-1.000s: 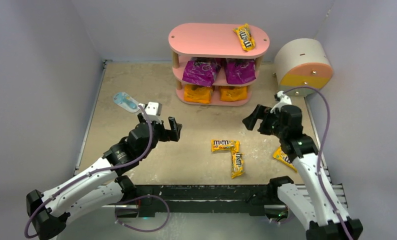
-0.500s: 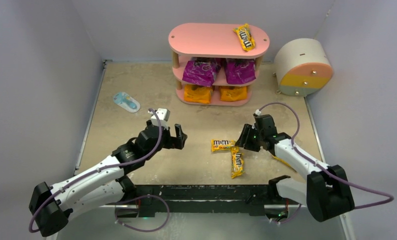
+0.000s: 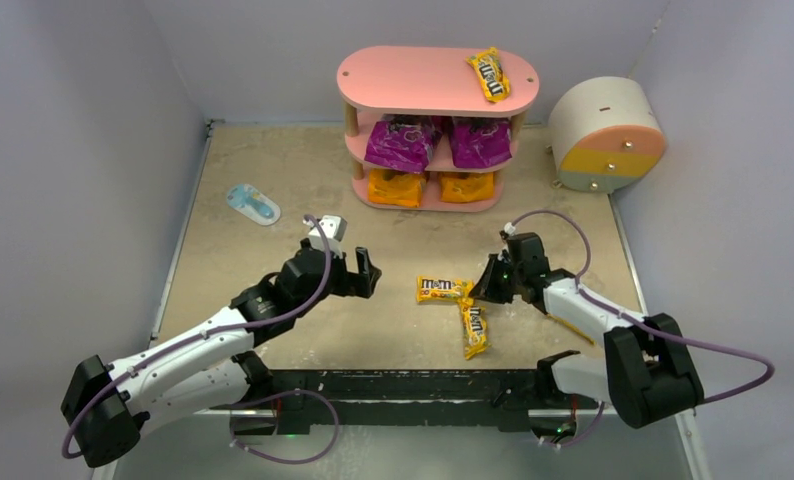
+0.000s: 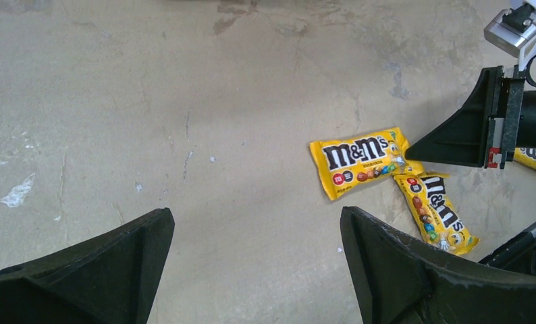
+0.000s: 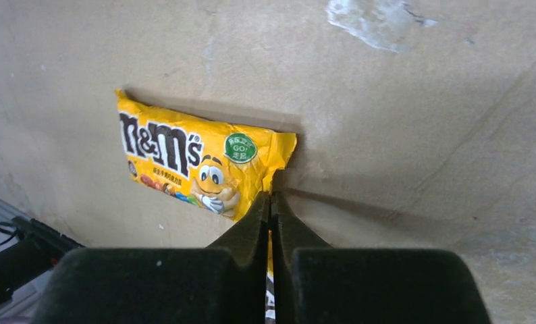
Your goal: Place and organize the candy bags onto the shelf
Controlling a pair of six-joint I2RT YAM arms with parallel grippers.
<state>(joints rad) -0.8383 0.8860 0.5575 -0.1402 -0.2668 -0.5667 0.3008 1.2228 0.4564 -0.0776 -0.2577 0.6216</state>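
Overlooking camera, right gripper (image 3: 495, 280): low on the table (image 3: 273, 160), tips at the right end of the first yellow packet (image 3: 443, 289).
Overlooking camera, left gripper (image 3: 361, 275): jaws apart, empty, left of that packet and clear of it.
Overlooking camera, loose packets: the second yellow packet (image 3: 473, 328) meets the first at its near right corner. The third yellow packet (image 3: 576, 329) lies partly under the right arm.
Overlooking camera, shelf (image 3: 413, 85): the top board holds the fourth yellow packet (image 3: 488, 73) alone, angled at the right end. The middle board holds two purple bags (image 3: 403, 143) side by side. The bottom board holds two orange bags (image 3: 395, 187) side by side.
Overlooking camera, risk: the right arm may sweep or crush the third yellow packet beneath it.
Left wrist camera, left gripper (image 4: 255, 216): fingers spread wide, nothing between them.
Left wrist camera, first yellow packet (image 4: 360, 162): flat on the table, with the right gripper's tip against its end.
Left wrist camera, risk: a flat film packet offers no raised edge, so the tips may slide it instead of lifting it.
Right wrist camera, right gripper (image 5: 272, 199): fingers pressed together at the packet's corner. Whether any film is caught between them cannot be told.
Right wrist camera, risk: a corner-only pinch is likely to slip. The second yellow packet shows in the slit between the fingers and may be dragged along.
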